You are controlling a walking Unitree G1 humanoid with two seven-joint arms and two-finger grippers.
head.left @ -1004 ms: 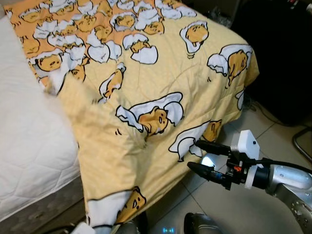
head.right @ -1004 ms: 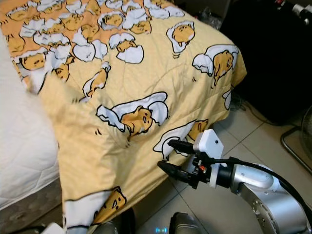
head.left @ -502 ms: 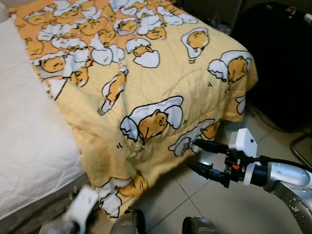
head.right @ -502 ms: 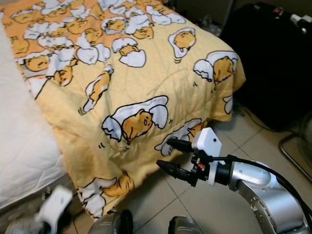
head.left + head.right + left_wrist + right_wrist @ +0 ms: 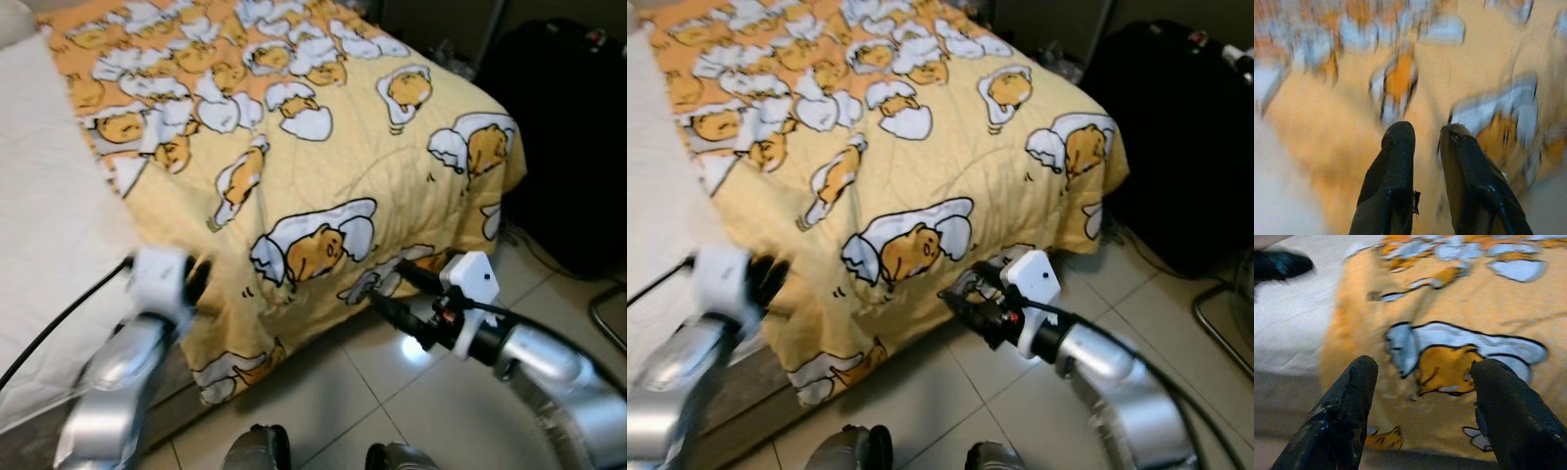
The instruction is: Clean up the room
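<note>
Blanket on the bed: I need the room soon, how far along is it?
Done: the blanket covers most of the bed. In hand: the left claw is moving above the blanket's left side and the open right claw is at its hanging edge. Left: the white mattress is uncovered beside it.

Head eyes look down at the blanket [image 5: 323, 147]; both wrist cameras face it closely.
</note>
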